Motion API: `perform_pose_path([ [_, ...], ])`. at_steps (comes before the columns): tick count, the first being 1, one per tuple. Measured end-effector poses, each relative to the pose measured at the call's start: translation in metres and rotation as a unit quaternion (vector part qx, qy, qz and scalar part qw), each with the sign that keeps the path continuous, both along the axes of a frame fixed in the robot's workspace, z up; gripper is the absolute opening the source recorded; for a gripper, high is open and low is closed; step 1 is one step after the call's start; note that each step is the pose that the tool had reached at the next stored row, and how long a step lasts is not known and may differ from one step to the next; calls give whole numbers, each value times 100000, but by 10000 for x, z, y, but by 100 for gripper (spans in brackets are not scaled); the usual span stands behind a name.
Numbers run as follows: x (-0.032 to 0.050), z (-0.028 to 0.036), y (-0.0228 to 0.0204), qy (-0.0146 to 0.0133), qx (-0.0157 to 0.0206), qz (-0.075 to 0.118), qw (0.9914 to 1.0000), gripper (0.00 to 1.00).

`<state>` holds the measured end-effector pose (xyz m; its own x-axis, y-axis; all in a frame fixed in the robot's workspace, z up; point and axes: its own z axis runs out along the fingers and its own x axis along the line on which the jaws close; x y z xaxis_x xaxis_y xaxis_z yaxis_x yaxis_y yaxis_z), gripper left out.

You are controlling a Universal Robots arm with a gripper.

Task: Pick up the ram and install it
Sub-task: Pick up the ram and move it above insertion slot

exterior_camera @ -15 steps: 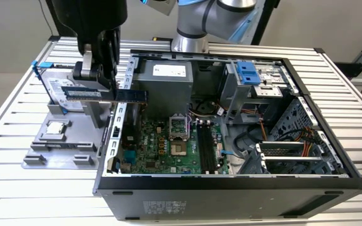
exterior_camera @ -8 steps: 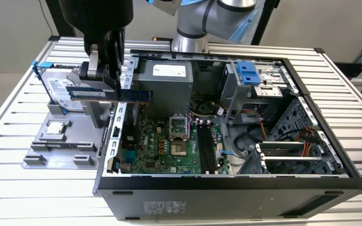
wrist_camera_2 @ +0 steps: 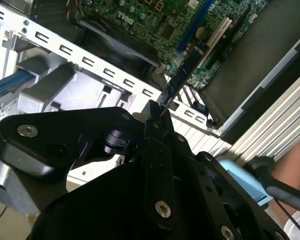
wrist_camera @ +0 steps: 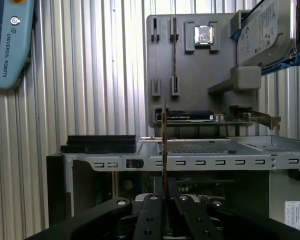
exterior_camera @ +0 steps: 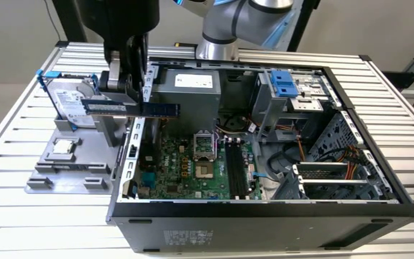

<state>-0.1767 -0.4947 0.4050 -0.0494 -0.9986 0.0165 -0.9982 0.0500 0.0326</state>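
jaws clamped on the ram; the gripper holds it level over the case wall, near the hard drive. we judge it light, thin, stiff but fragile. best gripped on the flat faces mid-length, off the contacts.

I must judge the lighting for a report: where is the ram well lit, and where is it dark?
Exterior view: even light, the ram in the hand is plainly lit. First wrist view: the ribs of the table shine in bright stripes. Second wrist view: the black hand looks dark in front, the motherboard beyond is lit.
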Motion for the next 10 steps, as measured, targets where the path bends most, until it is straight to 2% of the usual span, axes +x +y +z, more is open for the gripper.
perform_pose_path([
  [10,171,0,0,6,-1,-1,100000,0],
])
